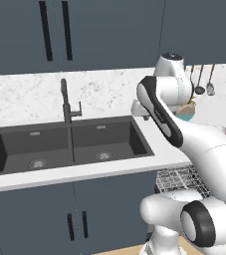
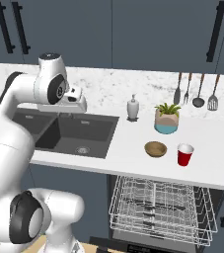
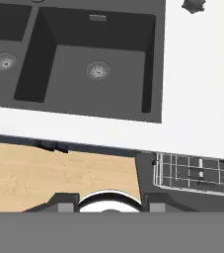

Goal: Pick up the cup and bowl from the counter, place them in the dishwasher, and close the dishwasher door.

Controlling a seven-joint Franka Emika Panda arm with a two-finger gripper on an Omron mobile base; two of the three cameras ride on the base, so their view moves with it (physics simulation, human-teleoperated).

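Our fingers (image 3: 108, 207) hang above the sink (image 2: 69, 133), holding nothing, though we cannot tell how wide they stand. The red cup (image 2: 185, 154) and brown bowl (image 2: 156, 148) sit side by side on the tabletop (image 2: 133, 158), above the dishwasher (image 2: 163, 207) with its rack pulled out. Both look light and rigid; we would pinch each by its rim, the cup gently since its thin wall may flex.

Tabletop (image 2: 133, 143): white, faintly grey-marbled. Double sink (image 1: 69, 144): dark charcoal with silver drains. Cup (image 2: 185, 154): red, pale inside. Bowl (image 2: 155, 148): tan brown. Plant pot (image 2: 166, 122): beige over teal, green leaves. Soap dispenser (image 2: 132, 108): off-white. Dishwasher rack (image 2: 163, 205): silver wire grid. Cabinets (image 1: 104, 35): dark blue-grey with black handles. Floor (image 3: 54, 175): light wood grain.
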